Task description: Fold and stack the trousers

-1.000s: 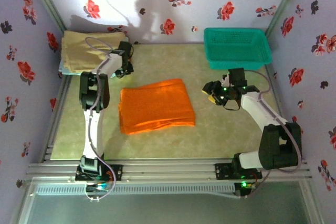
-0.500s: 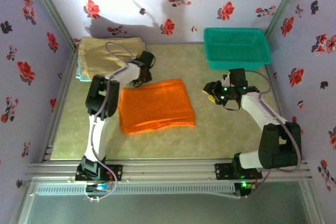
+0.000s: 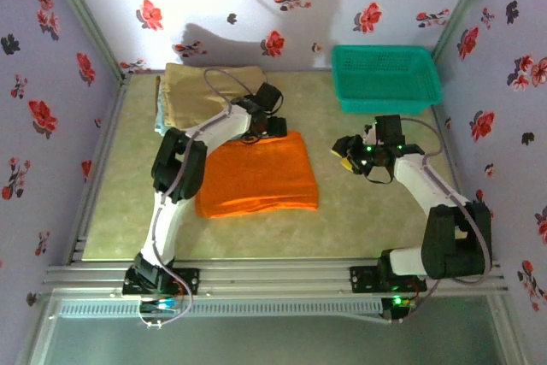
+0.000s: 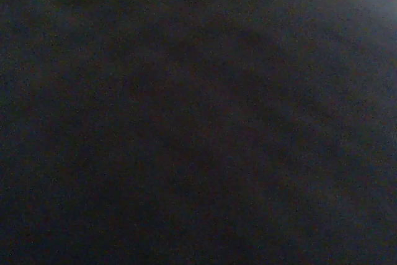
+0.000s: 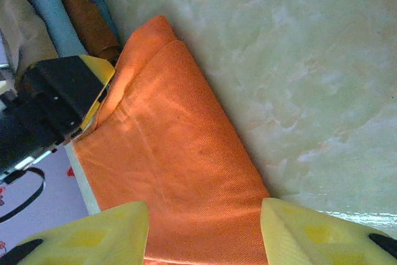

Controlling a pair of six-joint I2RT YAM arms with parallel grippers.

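Observation:
The orange trousers (image 3: 256, 175) lie folded into a flat rectangle in the middle of the table; in the right wrist view the trousers (image 5: 180, 166) run under my fingers. My left gripper (image 3: 272, 123) sits at the trousers' far edge, against the right end of the stack of tan and light blue folded cloth (image 3: 201, 91). The gripper is opening to let the stack go, its jaws are hidden and its wrist view is dark. The right gripper (image 3: 346, 160) hovers open just right of the trousers, yellow fingers (image 5: 93, 237) spread wide with nothing between them.
A green basket (image 3: 386, 74) stands at the back right. Flowered walls close in the table on three sides. Bare table (image 3: 376, 220) lies in front of and to the right of the trousers.
My left arm has swept right from the back left corner, and the tan and blue stack has slid right with it up to the trousers' far edge. The right arm has barely moved.

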